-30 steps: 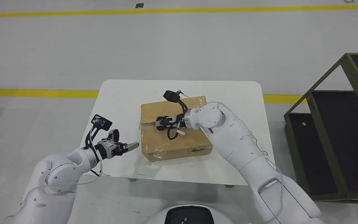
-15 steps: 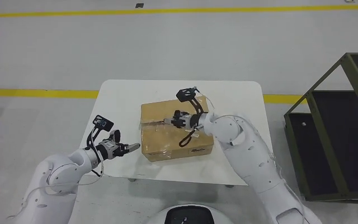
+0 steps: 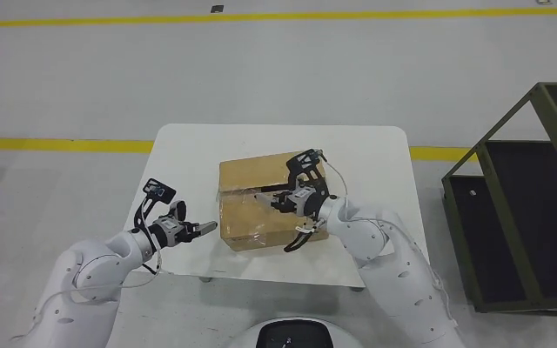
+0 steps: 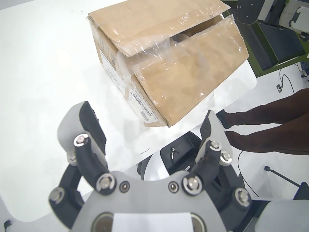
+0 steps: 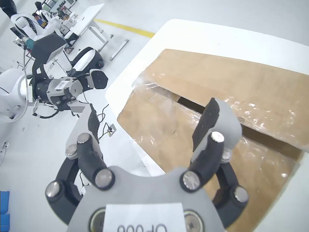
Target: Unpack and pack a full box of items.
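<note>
A brown cardboard box [image 3: 252,222] sits in the middle of the white table [image 3: 365,157]. Its two top flaps [image 4: 169,25] lie down with a dark gap along the seam, and torn clear tape [image 4: 154,49] hangs over the end nearest my left arm. My right gripper [image 3: 268,199] hovers open just above the seam [image 5: 190,103], nothing between its fingers [image 5: 207,119]. My left gripper [image 3: 205,229] stays open and empty over the table's left front part, a short way from the box's end [image 4: 135,97].
A green metal rack [image 3: 505,209] stands on the floor to the right of the table. Bare tabletop lies left of the box [image 3: 183,174] and behind it.
My right arm has drawn back rightward and toward me, its gripper sliding along the seam from the box's left part toward the middle. The left arm has stayed put.
</note>
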`<state>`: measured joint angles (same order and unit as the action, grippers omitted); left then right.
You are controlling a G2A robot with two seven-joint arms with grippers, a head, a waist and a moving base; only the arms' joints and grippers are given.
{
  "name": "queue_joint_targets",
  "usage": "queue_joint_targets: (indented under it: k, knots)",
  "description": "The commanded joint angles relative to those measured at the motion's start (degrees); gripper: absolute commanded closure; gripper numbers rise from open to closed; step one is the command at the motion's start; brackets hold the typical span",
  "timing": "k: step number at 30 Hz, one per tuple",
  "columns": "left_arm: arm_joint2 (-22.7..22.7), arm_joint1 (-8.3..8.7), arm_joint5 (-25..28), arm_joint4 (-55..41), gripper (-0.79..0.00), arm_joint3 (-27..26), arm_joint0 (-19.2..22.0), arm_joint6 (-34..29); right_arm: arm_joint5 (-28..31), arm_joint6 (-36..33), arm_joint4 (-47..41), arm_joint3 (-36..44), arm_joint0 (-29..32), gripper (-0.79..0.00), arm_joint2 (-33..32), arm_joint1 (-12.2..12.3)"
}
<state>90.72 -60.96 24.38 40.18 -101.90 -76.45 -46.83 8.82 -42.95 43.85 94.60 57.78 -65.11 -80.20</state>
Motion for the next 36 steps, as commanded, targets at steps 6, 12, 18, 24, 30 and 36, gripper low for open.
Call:
queue_joint_targets:
  k: [6,12,18,24,30,36]
  knots:
    - [1.2,-0.02,-6.7,8.9,-0.785,-1.2,-1.7,9.9,3.6,6.2,12.2,4.8,5.6,-0.785,-1.0,1.3]
    - [1.4,-0.11,-10.1,10.1,-0.785,-0.9,-1.8,12.0,11.4,13.5,27.6,13.0,14.3,-0.785,-2.2,3.1]
    - [1.4,-0.11,-10.1,10.1,-0.785,-0.9,-1.8,12.0,15.5,18.9,47.9,21.3,24.1,-0.785,-2.2,5.0]
    - [1.4,-0.11,-10.1,10.1,-0.785,-0.9,-1.8,12.0,14.6,20.2,51.8,22.3,26.0,-0.785,-1.7,5.2]
    - [1.4,-0.11,-10.1,10.1,-0.785,-0.9,-1.8,12.0,16.9,19.8,57.3,21.7,25.7,-0.785,0.5,5.5]
    - [1.4,-0.11,-10.1,10.1,-0.785,-0.9,-1.8,12.0,12.4,22.7,68.3,16.3,26.7,-0.785,6.4,5.4]
